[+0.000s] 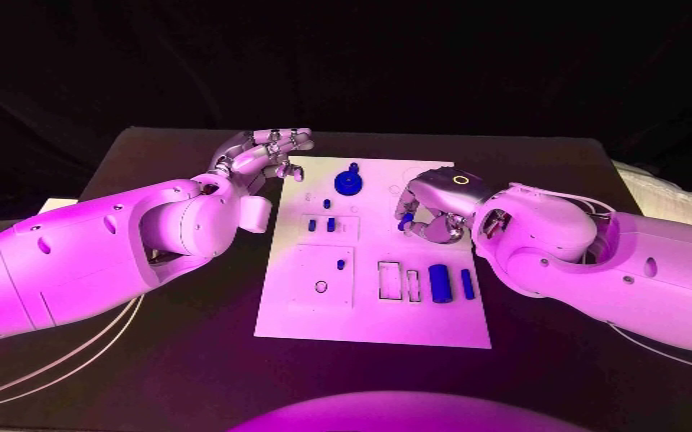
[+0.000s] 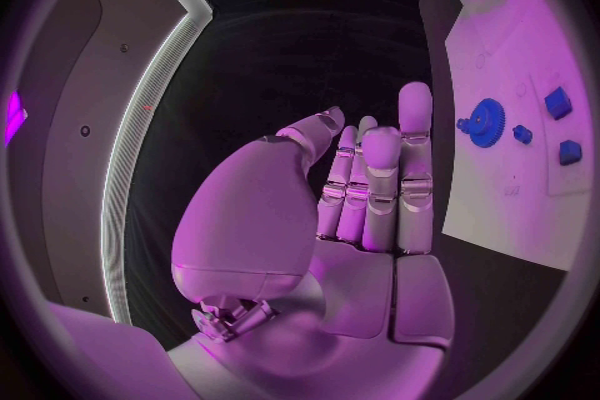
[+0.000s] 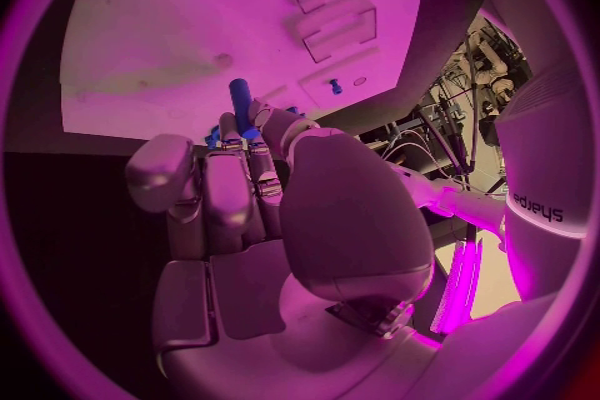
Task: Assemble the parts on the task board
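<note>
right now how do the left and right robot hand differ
The right robot hand pinches a small blue peg in its fingertips, while the left robot hand holds nothing, fingers straight. The right robot hand sits over the task board, near its right edge; the left robot hand hovers at the board's far left corner, mostly off it. Both are silver, on white arms.

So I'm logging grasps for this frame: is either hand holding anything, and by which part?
The right hand pinches a small blue cylindrical peg by its upper end; its lower end sticks out free below the fingertips. The left hand holds nothing.
</note>
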Tool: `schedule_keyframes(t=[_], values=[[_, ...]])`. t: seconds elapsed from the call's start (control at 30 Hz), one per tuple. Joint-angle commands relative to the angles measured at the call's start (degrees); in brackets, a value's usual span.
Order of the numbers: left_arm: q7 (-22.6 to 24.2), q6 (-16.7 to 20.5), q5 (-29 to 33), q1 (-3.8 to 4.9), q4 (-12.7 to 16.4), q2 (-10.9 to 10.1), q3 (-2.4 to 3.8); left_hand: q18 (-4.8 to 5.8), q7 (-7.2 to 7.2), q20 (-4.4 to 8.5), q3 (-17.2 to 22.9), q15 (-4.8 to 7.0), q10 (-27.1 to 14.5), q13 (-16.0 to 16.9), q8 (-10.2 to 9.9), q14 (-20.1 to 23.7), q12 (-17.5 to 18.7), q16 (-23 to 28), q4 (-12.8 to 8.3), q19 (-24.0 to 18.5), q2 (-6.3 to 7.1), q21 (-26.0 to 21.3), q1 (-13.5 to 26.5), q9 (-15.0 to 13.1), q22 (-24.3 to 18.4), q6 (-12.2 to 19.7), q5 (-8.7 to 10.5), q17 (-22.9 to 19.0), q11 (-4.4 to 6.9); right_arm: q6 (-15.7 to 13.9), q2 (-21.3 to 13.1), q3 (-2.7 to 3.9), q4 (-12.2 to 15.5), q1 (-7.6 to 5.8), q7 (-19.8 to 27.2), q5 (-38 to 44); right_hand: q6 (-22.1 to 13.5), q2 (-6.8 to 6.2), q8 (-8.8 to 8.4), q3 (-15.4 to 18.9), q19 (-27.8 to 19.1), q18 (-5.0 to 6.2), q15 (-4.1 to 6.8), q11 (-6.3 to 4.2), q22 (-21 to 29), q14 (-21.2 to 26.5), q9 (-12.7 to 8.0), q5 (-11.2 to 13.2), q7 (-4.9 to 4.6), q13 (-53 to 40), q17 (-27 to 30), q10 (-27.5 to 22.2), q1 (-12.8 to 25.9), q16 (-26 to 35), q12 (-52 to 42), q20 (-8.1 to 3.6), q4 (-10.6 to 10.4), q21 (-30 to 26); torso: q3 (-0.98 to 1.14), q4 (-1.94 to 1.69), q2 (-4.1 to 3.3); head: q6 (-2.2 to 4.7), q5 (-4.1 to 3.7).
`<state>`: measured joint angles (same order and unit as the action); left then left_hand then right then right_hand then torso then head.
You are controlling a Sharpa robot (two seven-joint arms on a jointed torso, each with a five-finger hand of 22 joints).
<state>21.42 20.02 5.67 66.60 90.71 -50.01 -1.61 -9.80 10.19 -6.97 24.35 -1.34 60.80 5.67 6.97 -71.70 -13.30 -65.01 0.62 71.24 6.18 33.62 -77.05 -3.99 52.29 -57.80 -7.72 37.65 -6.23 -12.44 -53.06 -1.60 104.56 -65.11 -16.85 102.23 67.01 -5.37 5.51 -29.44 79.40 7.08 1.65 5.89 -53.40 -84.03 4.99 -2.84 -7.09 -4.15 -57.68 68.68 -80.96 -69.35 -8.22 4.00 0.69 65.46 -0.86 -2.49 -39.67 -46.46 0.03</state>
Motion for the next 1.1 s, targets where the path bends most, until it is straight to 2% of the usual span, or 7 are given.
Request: schedule_keyframes(t=[0.03, 0.17, 0.3, 0.53, 0.77, 0.9, 1.1], values=[[0.28, -1.05, -0.30, 0.02, 0.04, 0.16, 0.04, -0.47, 0.00, 0.07, 0.11, 0.03, -0.32, 0.02, 0.30, 0.34, -0.14, -0.19, -0.38, -0.07, 0.11, -0.35, -0.58, 0.02, -0.05, 0.28, -0.27, -0.05, -0.04, -3.02, -0.26, 0.12, 1.98, -0.27, 0.73, -2.24, -0.08, 0.48, -0.35, -2.16, 0.18, -0.22, 0.19, -2.72, -0.12, -1.36, -0.08, -0.22, -0.28, -0.03, -0.11, 3.04, -1.26, -0.34, 0.37, -0.10, 1.80, 0.18, -0.03, -0.02, -0.03, -0.03, 0.13], [0.29, -1.09, -0.30, 0.01, 0.04, 0.24, 0.04, -0.47, 0.00, 0.07, 0.12, 0.03, -0.35, 0.02, 0.33, 0.37, -0.18, -0.18, -0.40, -0.09, 0.09, -0.40, -0.61, 0.01, -0.09, 0.28, -0.27, -0.10, -0.04, -2.72, 1.32, 0.21, 3.23, -0.39, 1.76, -4.77, -0.16, 0.25, -0.47, -2.27, 0.14, -0.21, 0.13, -2.64, -0.08, -1.35, -0.11, -0.31, -0.39, -0.02, -0.09, 2.98, -1.06, -0.36, 0.55, -0.08, 1.93, 0.17, -0.05, -0.03, -0.05, 0.02, 0.36], [0.29, -1.13, -0.30, 0.01, 0.03, 0.35, 0.04, -0.48, 0.00, 0.07, 0.12, 0.03, -0.37, 0.02, 0.35, 0.38, -0.20, -0.17, -0.41, -0.10, 0.08, -0.44, -0.63, 0.01, -0.11, 0.27, -0.27, -0.13, -0.04, -1.96, 4.02, 0.07, 3.13, -0.09, 2.64, -6.09, -0.34, 0.11, -0.65, -2.40, 0.08, -0.20, 0.05, -2.53, -0.04, -1.31, -0.18, -0.43, -0.50, 0.00, -0.01, 2.81, -0.80, -0.35, 0.83, -0.02, 2.01, 0.16, -0.05, -0.11, -0.06, -0.10, 0.79], [0.27, -1.19, -0.31, 0.01, 0.03, 0.53, 0.04, -0.48, 0.00, 0.07, 0.12, 0.03, -0.37, 0.02, 0.35, 0.38, -0.20, -0.17, -0.41, -0.10, 0.08, -0.44, -0.63, 0.01, -0.11, 0.27, -0.27, -0.13, -0.04, -1.20, 10.21, -0.41, 1.50, 1.83, 4.32, -5.58, -0.62, 0.20, -0.96, -2.97, -0.04, -0.17, -0.06, -2.38, 0.05, -1.24, -0.28, -0.94, -0.64, 0.00, 0.15, 2.62, -0.79, -0.30, 1.24, 0.06, 2.40, 0.13, -0.09, -0.19, -0.08, -0.50, 1.81], [0.23, -1.22, -0.31, 0.01, 0.22, 0.57, 0.04, -0.48, 0.00, 0.07, 0.12, 0.03, -0.37, 0.02, 0.35, 0.38, -0.20, -0.17, -0.41, -0.10, 0.08, -0.44, -0.63, 0.01, -0.11, 0.27, -0.27, -0.13, -0.04, 0.15, 14.66, -1.06, -1.30, 4.14, 5.57, -4.99, -0.68, 0.23, -1.03, -3.20, -0.08, -0.17, -0.09, -2.34, 0.05, -1.23, -0.30, -1.19, -0.68, -0.01, 0.12, 2.60, -0.80, -0.34, 1.36, 0.08, 2.56, 0.15, -0.10, -0.07, -0.10, -0.59, 2.79], [0.21, -1.24, -0.31, 0.02, 0.30, 0.55, 0.04, -0.48, 0.00, 0.07, 0.12, 0.03, -0.37, 0.02, 0.35, 0.38, -0.20, -0.17, -0.41, -0.10, 0.08, -0.44, -0.63, 0.01, -0.11, 0.27, -0.27, -0.13, -0.04, 0.93, 15.86, -1.24, -2.43, 4.99, 5.79, -5.11, -0.70, 0.25, -1.06, -3.29, -0.09, -0.16, -0.11, -2.31, 0.04, -1.22, -0.31, -1.29, -0.71, -0.01, 0.14, 2.58, -0.78, -0.33, 1.41, 0.09, 2.62, 0.15, -0.06, -0.02, -0.09, -0.57, 3.07], [0.19, -1.28, -0.40, 0.02, 0.39, 0.48, 0.05, -0.48, 0.00, 0.07, 0.12, 0.03, -0.37, 0.02, 0.35, 0.38, -0.20, -0.17, -0.41, -0.10, 0.08, -0.44, -0.63, 0.01, -0.11, 0.27, -0.27, -0.13, -0.04, 2.56, 16.65, -1.36, -3.81, 5.62, 5.38, -4.76, -0.69, 0.26, -1.07, -3.31, -0.10, -0.16, -0.12, -2.31, 0.04, -1.22, -0.32, -1.32, -0.71, -0.02, 0.15, 2.58, -0.77, -0.33, 1.42, 0.09, 2.63, 0.15, 0.01, -0.05, -0.10, -0.80, 3.07]])
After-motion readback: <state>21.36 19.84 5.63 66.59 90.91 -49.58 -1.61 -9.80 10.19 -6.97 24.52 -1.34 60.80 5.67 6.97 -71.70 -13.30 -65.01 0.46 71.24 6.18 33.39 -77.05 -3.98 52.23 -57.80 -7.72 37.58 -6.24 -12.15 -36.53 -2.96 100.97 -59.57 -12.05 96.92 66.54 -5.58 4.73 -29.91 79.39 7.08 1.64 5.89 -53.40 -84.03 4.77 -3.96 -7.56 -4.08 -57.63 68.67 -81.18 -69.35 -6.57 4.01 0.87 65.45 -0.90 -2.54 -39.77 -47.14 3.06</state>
